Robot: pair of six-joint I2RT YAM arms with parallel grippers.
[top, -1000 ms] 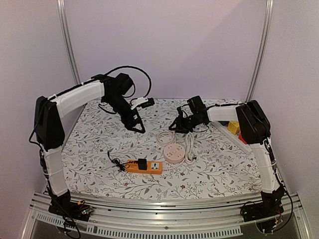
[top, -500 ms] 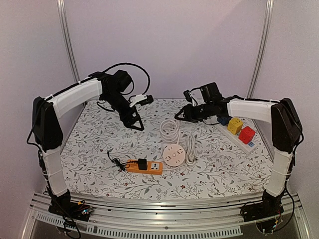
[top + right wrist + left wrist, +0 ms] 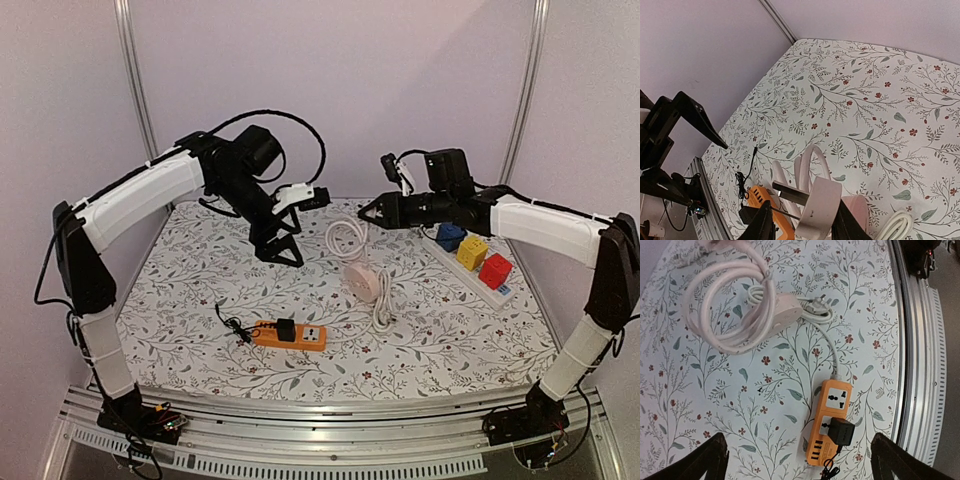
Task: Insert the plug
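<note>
Over the floral table, our left gripper hangs spread while our right gripper pinches the pink hub's plug. The orange strip waits at six o'clock. Beside the pink hub lies the white plug, uninserted, we judge.

Orange power strip, black adapter, pale pink round socket, white cord, leafy floral tablecloth

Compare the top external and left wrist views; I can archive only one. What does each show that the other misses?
Only the top external view shows the white strip with blue, yellow and red blocks. Only the left wrist view resolves the pins of the white plug. Both show the orange power strip, its black adapter and the round pink socket.
</note>
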